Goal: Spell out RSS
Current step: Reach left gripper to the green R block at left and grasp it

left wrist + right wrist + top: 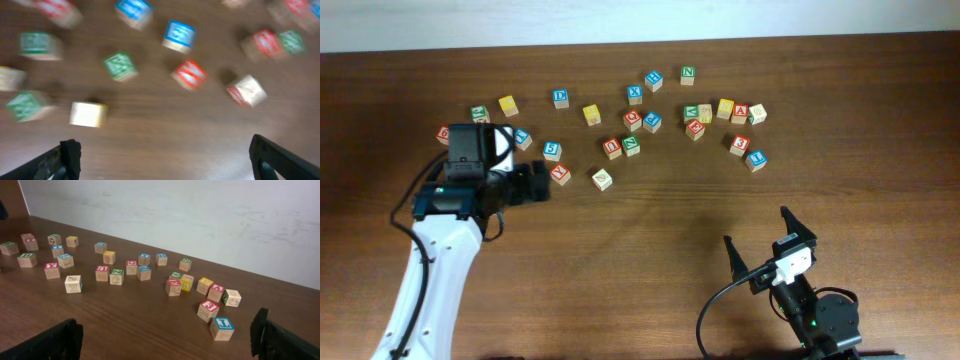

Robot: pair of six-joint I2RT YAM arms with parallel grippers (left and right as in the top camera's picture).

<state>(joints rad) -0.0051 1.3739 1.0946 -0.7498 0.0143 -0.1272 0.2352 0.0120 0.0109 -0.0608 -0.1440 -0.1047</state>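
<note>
Small wooden alphabet cubes lie scattered across the far half of the table. Yellow-faced cubes sit at far left [508,105], centre [591,114] and right [725,108]; they also show in the right wrist view [72,241] [109,257] [204,285]. A pale cube with a green mark [603,179] lies nearest the front. I can read only some letters, so I cannot tell which cube bears the green R. My left gripper [542,185] [165,160] is open and empty beside a red-lettered cube [560,173]. My right gripper [760,240] [167,340] is open and empty at the front right.
Red-, blue- and green-lettered cubes fill the cluster, among them a red 3 cube [207,310] and a blue cube [221,328] nearest my right gripper. The left wrist view is motion-blurred. A white wall [200,215] lies behind the table's far edge.
</note>
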